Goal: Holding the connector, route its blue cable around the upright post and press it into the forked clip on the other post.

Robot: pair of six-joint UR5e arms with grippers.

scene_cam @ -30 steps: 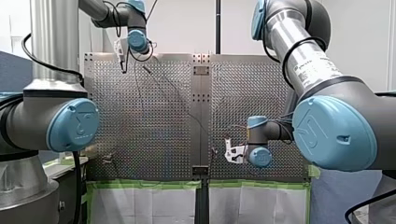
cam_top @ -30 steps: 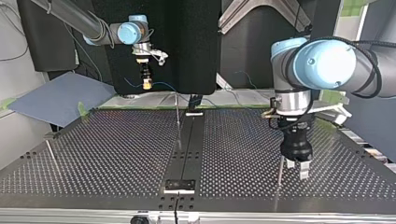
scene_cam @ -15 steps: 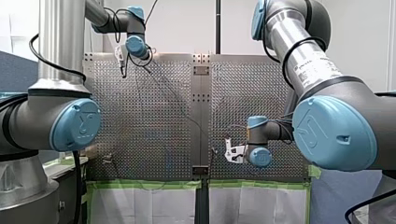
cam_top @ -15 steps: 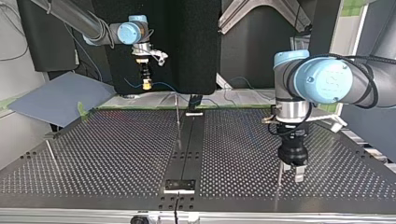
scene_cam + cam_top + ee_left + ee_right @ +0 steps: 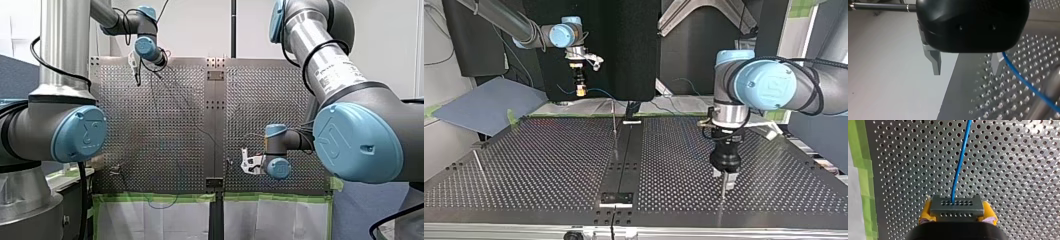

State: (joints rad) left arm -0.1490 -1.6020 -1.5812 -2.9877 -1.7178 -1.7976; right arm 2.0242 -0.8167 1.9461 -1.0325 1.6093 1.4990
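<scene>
Nearest in the top view, my left gripper (image 5: 724,179) has slid toward that view's left over the past second. It now hangs close beside a thin post (image 5: 722,200) near the closest edge of the perforated table (image 5: 534,165); before, it hung farther from that post. Its wrist has also turned. In the front view the same gripper has hardly moved along the table's far edge. Farther back in the top view, the upright post (image 5: 614,117) at the middle and my right gripper (image 5: 581,90) beyond it sit where they were.

My left arm's wrist points straight down, with the fingertips at about the level of the thin post's top. In the left wrist view its metal fingers (image 5: 935,61) stand wide apart with nothing between them. The blue cable (image 5: 1026,83) runs close past the outer side of one finger and on over the holes; whether it touches that finger cannot be told.

My right arm reaches in long from the top view's upper left, its gripper pointing down and raised well above the table's far edge. In the right wrist view its yellow pads (image 5: 989,214) are clamped on the grey connector (image 5: 956,206). The cable leaves the connector's face and runs away across the plate, with green tape (image 5: 866,182) along the plate's edge.
</scene>
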